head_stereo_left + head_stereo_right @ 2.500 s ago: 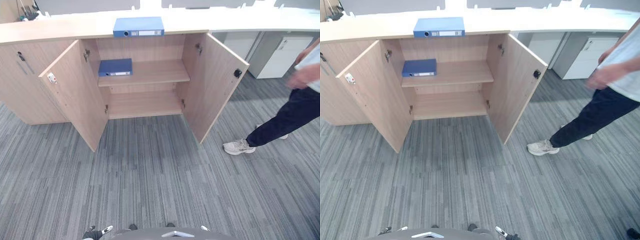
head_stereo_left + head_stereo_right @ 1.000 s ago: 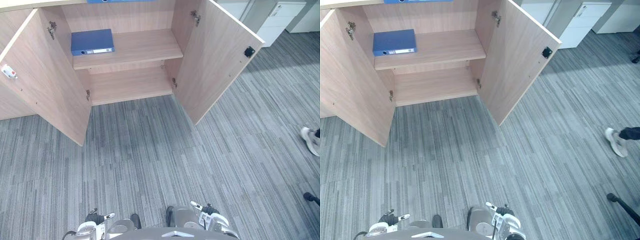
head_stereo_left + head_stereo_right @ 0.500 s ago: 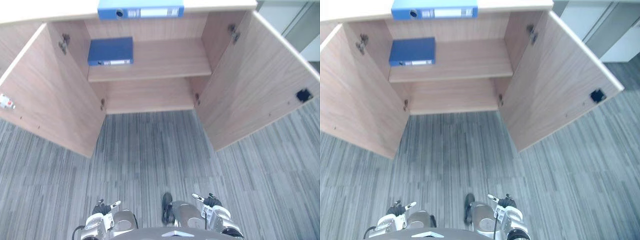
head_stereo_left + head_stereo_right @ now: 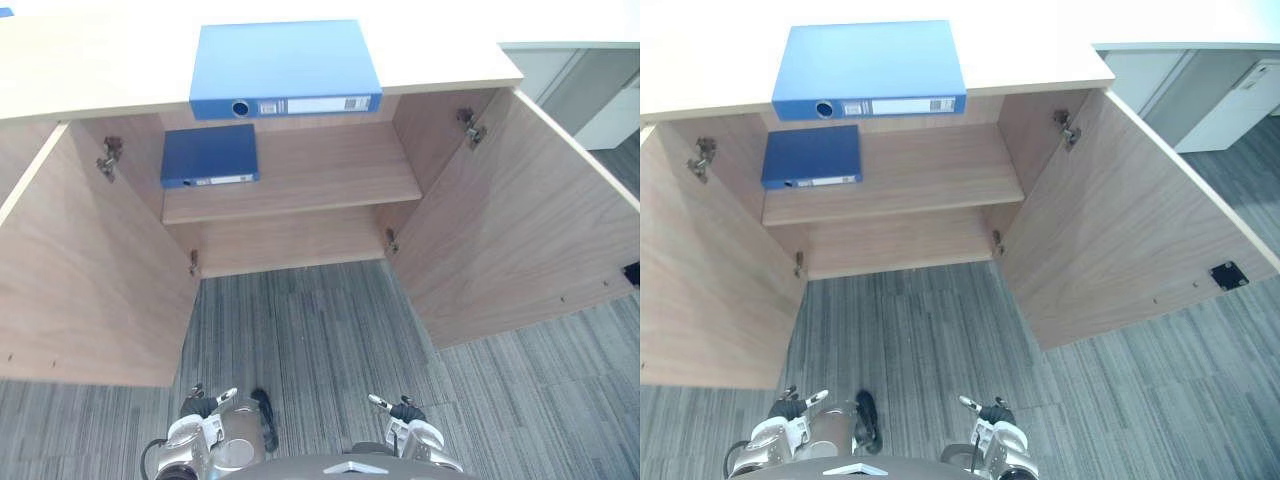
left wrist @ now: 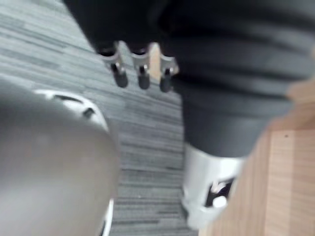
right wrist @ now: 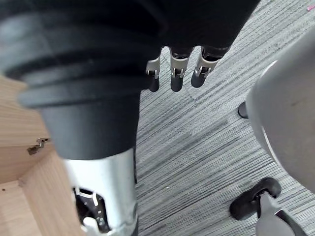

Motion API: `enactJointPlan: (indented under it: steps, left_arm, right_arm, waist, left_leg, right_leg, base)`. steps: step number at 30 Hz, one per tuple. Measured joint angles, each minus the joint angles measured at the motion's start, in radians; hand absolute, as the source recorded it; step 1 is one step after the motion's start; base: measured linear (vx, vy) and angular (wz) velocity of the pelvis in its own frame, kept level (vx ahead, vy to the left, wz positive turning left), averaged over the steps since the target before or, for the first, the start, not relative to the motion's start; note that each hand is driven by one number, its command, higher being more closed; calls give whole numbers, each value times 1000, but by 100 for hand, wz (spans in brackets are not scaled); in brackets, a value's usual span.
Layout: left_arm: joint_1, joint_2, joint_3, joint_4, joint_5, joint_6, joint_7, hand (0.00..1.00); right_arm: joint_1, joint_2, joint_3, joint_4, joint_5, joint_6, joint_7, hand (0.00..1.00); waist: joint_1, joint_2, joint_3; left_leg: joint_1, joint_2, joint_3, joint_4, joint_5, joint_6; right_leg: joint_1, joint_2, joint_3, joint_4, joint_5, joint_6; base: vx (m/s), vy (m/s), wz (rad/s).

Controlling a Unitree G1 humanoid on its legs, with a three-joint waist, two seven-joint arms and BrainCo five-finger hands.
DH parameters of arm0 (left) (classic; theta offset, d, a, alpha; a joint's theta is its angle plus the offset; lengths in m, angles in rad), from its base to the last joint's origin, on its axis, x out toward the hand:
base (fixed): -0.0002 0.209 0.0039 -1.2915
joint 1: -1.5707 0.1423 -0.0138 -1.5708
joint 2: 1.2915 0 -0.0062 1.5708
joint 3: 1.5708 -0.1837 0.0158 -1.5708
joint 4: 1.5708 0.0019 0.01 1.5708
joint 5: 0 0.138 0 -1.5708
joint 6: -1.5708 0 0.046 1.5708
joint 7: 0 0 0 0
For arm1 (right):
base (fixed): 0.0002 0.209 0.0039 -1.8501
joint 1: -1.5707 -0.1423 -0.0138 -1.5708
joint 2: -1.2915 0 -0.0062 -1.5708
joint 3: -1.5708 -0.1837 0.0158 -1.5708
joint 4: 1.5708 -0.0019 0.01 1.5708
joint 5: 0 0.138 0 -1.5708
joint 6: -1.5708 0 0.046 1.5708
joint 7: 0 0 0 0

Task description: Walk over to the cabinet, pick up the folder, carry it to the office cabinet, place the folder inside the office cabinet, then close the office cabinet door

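A light blue folder (image 4: pixel 285 68) lies flat on the top of the wooden cabinet (image 4: pixel 60 70), spine toward me. A darker blue folder (image 4: pixel 208 155) lies on the left of the upper shelf (image 4: pixel 320 170) inside, and both cabinet doors stand wide open. My left hand (image 4: pixel 201 424) and right hand (image 4: pixel 404 421) hang low at the near edge, well short of the cabinet. In the wrist views the left hand's fingers (image 5: pixel 141 69) and the right hand's fingers (image 6: pixel 176 69) point straight down over the carpet, open and holding nothing.
The left door (image 4: pixel 90 290) and the right door (image 4: pixel 520 230) jut out toward me on either side of the opening. Grey striped carpet (image 4: pixel 300 320) runs up to the cabinet. A white drawer unit (image 4: pixel 1230 95) stands at the far right.
The camera has come closer to the cabinet, so both folders and the shelves show larger and nearer. The person seen at the right earlier is out of the picture. Both hands stay low.
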Motion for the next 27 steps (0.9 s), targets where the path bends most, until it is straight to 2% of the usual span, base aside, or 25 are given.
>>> enactJointPlan:
  steps: [1, 2, 4, 6, 7, 9, 10, 11, 13, 14, 16, 17, 18, 19, 21, 23, 24, 25, 26, 27]
  left_arm:
    - [4, 2, -15, 7, 0, 2, 1, 0]
    - [4, 3, -27, 16, 0, 3, 1, 0]
    - [4, 7, -27, 28, -1, 6, 1, 0]
    - [3, 5, -27, 29, -1, 6, 2, 0]
    - [2, 3, -27, 32, -1, 6, 2, 0]
    - [-1, -3, -27, 34, -1, 6, 2, 0]
    - [1, 1, -23, 35, -1, 6, 3, 0]
    - [2, -17, -12, 54, -1, 7, 3, 0]
    - [7, -42, 5, 61, -1, 6, 3, 0]
    - [-2, -59, 21, 59, -1, 6, 1, 0]
    - [-5, -61, 38, 39, -1, 6, 0, 0]
    - [-2, -64, 45, 16, -1, 5, 0, 0]
    - [0, -64, 44, 0, -1, 6, 0, 0]
    - [0, -70, 45, -7, -1, 6, 0, 0]
    - [-3, -75, 45, -14, -1, 4, 0, 0]
    - [-10, -77, 45, -15, -1, 3, 0, 0]
    - [-11, -78, 44, -13, -1, 4, 0, 0]
    - [-12, -81, 43, -11, -1, 4, 0, 0]
    - [-14, -69, 39, -8, -1, 4, 0, 0]
    - [-11, -63, 38, -9, -1, 4, 1, 0]
  right_arm:
    - [-4, -2, 4, -1, -1, -1, 3, 0]
    - [-9, -2, 9, -6, -3, -3, 2, 0]
    - [-12, -3, 10, -6, -9, -3, 2, 0]
    - [-13, -6, 10, -8, -9, -8, 2, 0]
    - [-14, -9, 10, -13, -9, -10, 2, 0]
    - [-14, -16, 9, -12, -9, -9, 2, 0]
    - [-5, -16, 9, -5, -9, -8, 2, 0]
    - [-2, -39, 2, 5, -10, -7, 3, 0]
    - [17, -61, -1, 3, -10, -2, 2, 0]
    - [18, -71, -1, 2, -10, 0, 2, 0]
    - [29, -75, 12, 1, -10, 1, 2, 0]
    - [36, -75, 14, 2, -9, 1, 1, 0]
    - [36, -75, 23, 3, -8, 2, 1, 0]
    - [36, -74, 28, 2, -8, 2, 1, 0]
    - [37, -74, 29, 2, -7, 3, 1, 0]
    - [35, -73, 27, 0, -5, 6, 0, 0]
    - [35, -73, 25, 0, -5, 6, 0, 0]
    - [36, -69, 6, 1, -5, 6, 1, 0]
    - [35, -50, -1, 1, -5, 10, 0, 0]
    - [41, -42, 0, 1, -6, 10, 0, 0]
  waist:
    - [-14, 6, 0]
    - [-28, 13, -1]
    - [-29, 9, -4]
    - [-36, 10, -5]
    - [-47, 13, -6]
    - [-56, 17, -9]
    - [-55, 6, -14]
    - [-51, 37, -20]
    - [-54, 70, -43]
    - [-62, 92, -33]
    - [-60, 83, -24]
    - [-50, 83, -24]
    - [-40, 81, -25]
    - [-39, 80, -25]
    - [-38, 80, -25]
    - [-36, 79, -25]
    - [-35, 79, -25]
    - [-34, 84, -28]
    - [-36, 47, -38]
    - [-39, 33, -45]
  left_leg:
    - [49, -10, -1, -35, -9, 6]
    - [85, -11, -3, -60, -18, 2]
    - [146, -15, -3, -108, -18, -1]
    - [200, -15, -11, -149, -16, -5]
    - [219, -13, -28, -169, -13, -12]
    - [242, -12, -53, -196, -13, -52]
    - [264, -22, -65, -208, -22, -88]
    - [290, 3, -86, -224, -23, -106]
    - [293, 31, -89, -218, -23, -113]
    - [263, 72, -106, -104, -31, -123]
    - [154, 136, -136, 163, -39, -133]
    - [84, 182, -139, 351, -42, -129]
    - [43, 204, -132, 439, -44, -126]
    - [27, 206, -127, 442, -45, -124]
    - [-1, 202, -93, 370, -45, -123]
    - [3, 178, -80, 175, -37, -117]
    - [6, 167, -81, 112, -18, -111]
    - [24, 144, -84, -1, 39, -104]
    - [51, 101, -79, -51, 65, -94]
    - [63, 85, -79, -82, 73, -89]
  right_leg:
    - [-60, -16, -1, 146, -7, 14]
    - [-123, -15, -14, 248, -28, 4]
    - [-197, -12, -42, 294, -66, -17]
    - [-246, -1, -78, 220, -83, -30]
    - [-271, 11, -91, 122, -81, -36]
    - [-289, 19, -103, -71, -23, -47]
    - [-275, 19, -97, -191, 138, -61]
    - [-250, 41, -115, -175, 142, -69]
    - [-243, 59, -137, -171, 91, -76]
    - [-197, 70, -164, -176, 63, -89]
    - [-140, 82, -185, -193, 38, -97]
    - [-101, 95, -197, -203, 24, -107]
    - [-72, 102, -196, -212, 12, -111]
    - [-60, 103, -195, -217, 11, -110]
    - [-29, 102, -191, -246, 11, -108]
    - [-6, 96, -189, -253, 10, -102]
    - [-3, 94, -188, -251, 9, -96]
    - [-4, 94, -183, -243, 1, -78]
    - [-6, 73, -164, -247, 0, -57]
    - [-3, 61, -162, -258, 7, -47]
  base:
    - [286, 119, -7]
    - [275, 88, 2]
    - [261, 14, 9]
    - [250, -50, 22]
    - [263, -119, 42]
    - [348, -203, 45]
    - [399, -260, 31]
    - [338, -223, 30]
    - [298, -212, 34]
    - [370, -310, 54]
    - [293, -255, 36]
    - [218, -127, -5]
    - [212, -97, -15]
    - [201, -47, -21]
    - [182, 3, -13]
    - [194, 81, -9]
    - [189, 141, -2]
    - [186, 160, 4]
    - [193, 163, 7]
    - [165, 163, 12]
